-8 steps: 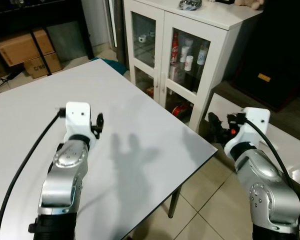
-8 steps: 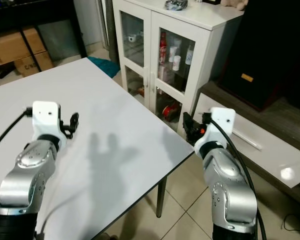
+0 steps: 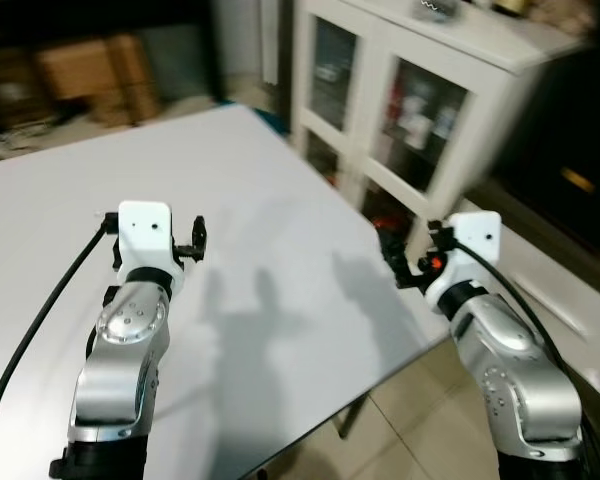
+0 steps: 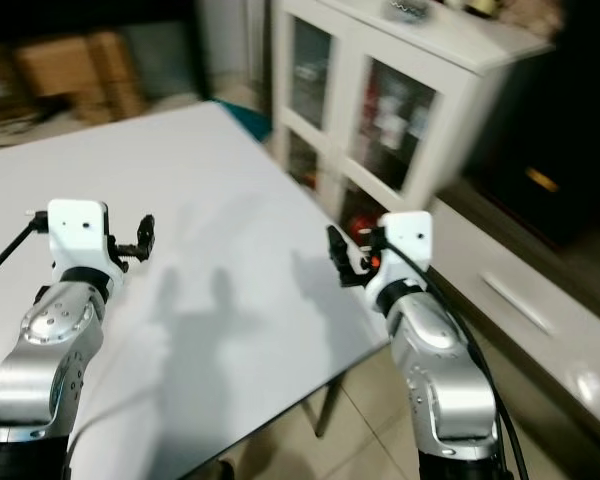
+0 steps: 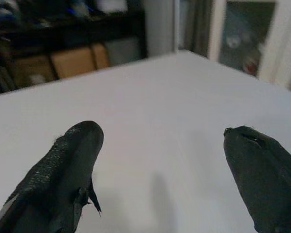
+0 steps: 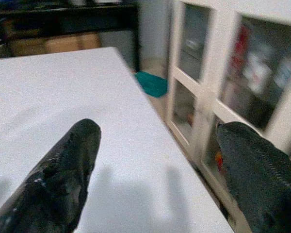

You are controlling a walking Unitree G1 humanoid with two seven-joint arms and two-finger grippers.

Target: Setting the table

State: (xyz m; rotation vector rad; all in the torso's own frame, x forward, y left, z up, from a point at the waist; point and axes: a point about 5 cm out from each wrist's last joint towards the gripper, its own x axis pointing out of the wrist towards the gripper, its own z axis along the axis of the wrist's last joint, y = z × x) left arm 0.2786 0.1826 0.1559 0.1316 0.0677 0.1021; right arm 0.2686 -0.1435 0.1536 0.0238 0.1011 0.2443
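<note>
At the far left, blurred cardboard boxes [image 3: 90,75] sat on the floor beyond the table's far edge. The white table [image 3: 280,190] spread wide and bare under both arms, its surface carrying just the arms' shadows. The left gripper [image 5: 160,165] hung above the middle of the tabletop, its two black fingers [image 5: 68,165] spread wide with nothing between them, and plain white top lay ahead of it on every side up to the far edge.

Further right, the table's right edge ran diagonally from the far corner toward the robot. The right gripper [image 6: 155,165] was held just over that edge, near the table's near right corner, its fingers [image 6: 63,179] likewise parted and holding nothing. Beyond the edge a strip of tiled floor [image 3: 420,420] separated the table from a white cabinet [image 3: 450,90] with glass doors; what stood on its shelves was too blurred to name, possibly bottles. A teal item [image 6: 153,83] lay on the floor by the table's far corner.
</note>
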